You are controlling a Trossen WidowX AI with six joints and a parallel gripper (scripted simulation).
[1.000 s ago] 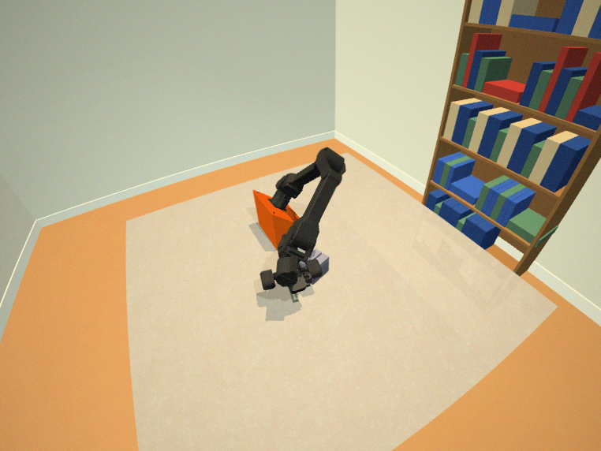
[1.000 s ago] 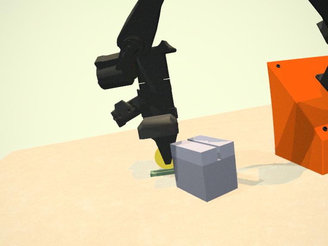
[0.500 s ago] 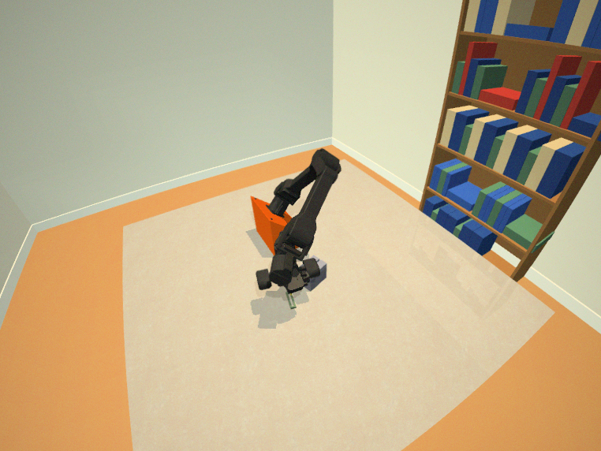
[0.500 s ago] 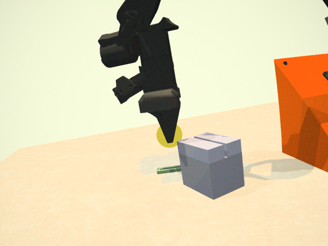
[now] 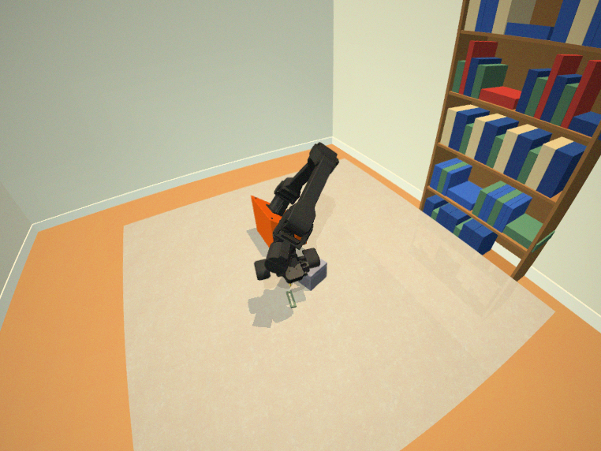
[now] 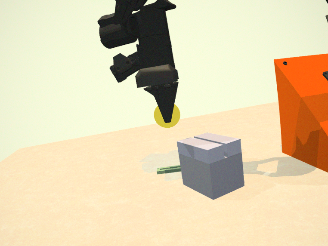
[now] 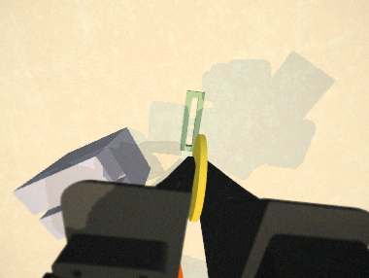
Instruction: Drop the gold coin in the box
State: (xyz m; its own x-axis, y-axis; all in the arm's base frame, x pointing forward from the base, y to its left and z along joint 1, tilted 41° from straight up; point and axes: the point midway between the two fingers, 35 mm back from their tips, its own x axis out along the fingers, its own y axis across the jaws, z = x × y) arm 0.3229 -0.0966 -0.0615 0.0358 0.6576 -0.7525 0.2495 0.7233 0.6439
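Note:
The gold coin (image 6: 157,115) (image 7: 200,180) is upright between the fingertips, its face turned toward the exterior camera. My gripper (image 6: 167,121) (image 7: 194,163) is shut on it and holds it in the air, higher than the box lid. The green holder (image 5: 293,305) (image 6: 162,170) (image 7: 184,127) lies empty on the mat below; the box hides part of it in the exterior view. The closed grey box (image 5: 315,279) (image 6: 197,169) (image 7: 136,156) stands beside the holder, at the lower left in the wrist view. Its lid slot (image 6: 208,140) shows in the exterior view. The coin is not over the slot.
The orange arm base (image 5: 262,221) (image 6: 291,113) stands behind the box in the top view and at the right in the exterior view. A pale mat (image 5: 233,378) lies under everything. A bookshelf (image 5: 514,194) stands at the right against the wall.

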